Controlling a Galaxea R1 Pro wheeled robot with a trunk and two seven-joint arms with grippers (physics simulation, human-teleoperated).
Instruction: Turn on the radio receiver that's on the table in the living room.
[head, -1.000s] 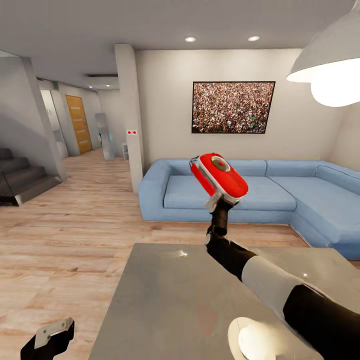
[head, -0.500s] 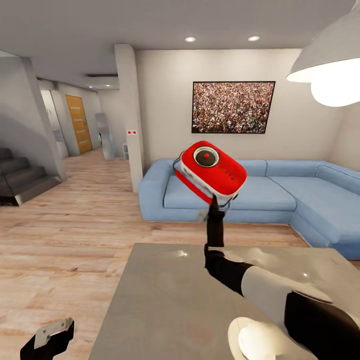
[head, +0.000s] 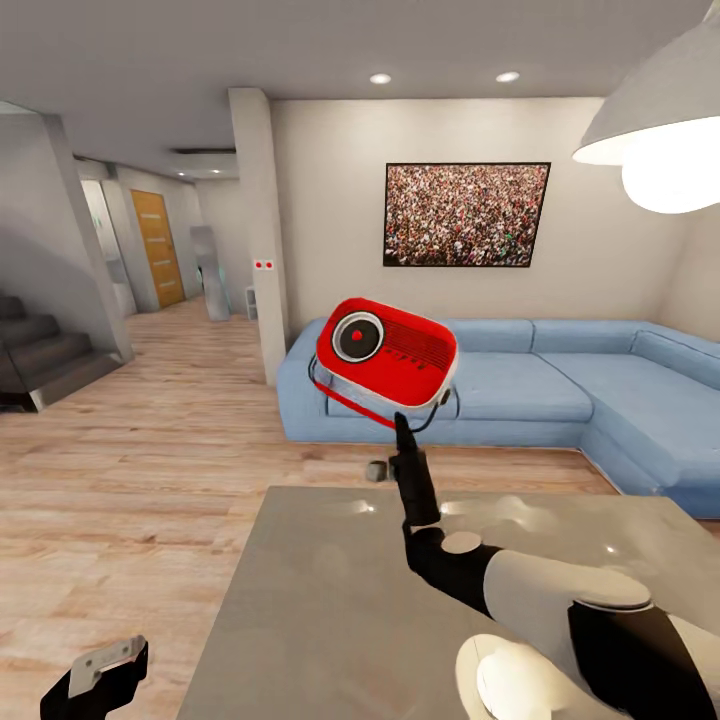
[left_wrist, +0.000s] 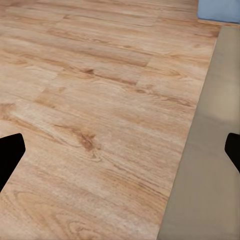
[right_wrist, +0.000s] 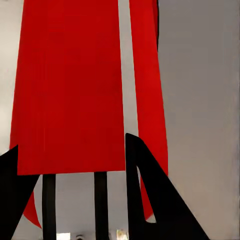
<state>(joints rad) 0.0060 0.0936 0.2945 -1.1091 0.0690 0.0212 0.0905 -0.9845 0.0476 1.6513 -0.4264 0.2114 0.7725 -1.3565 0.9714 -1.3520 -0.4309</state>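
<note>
Above the far end of the grey worktop (head: 330, 620), in the living room with its blue corner sofa (head: 560, 390), my right tool (head: 402, 428) holds the radio receiver (head: 388, 352) up in the air, well clear of the surface. The fingers are pinching it from below at its lower edge, near the thin dark handle loop; in the right wrist view the black fingertips (right_wrist: 145, 190) sit pressed against the red shell (right_wrist: 70, 85). The receiver's face is tilted toward my head camera, so I read the step as presenting the controls: it is lifted and oriented, but I cannot tell from here whether it is switched on. The next move, I judge, calls for something to press or turn the round dial (head: 357, 336), and that means bringing my left tool (head: 95, 680) up from its low spot beside the worktop, over the wood floor (left_wrist: 90, 110); its fingers look spread, with floor showing between the two dark tips in the left wrist view. The receiver is a flat rounded-corner box, glossy red in front with white sides and a slatted grille beside the dial; it looks smooth and hard, likely to slip in a thin edge pinch if pushed firmly. The worktop is glossy and mirrors the dome lamp (head: 660, 130).
</note>
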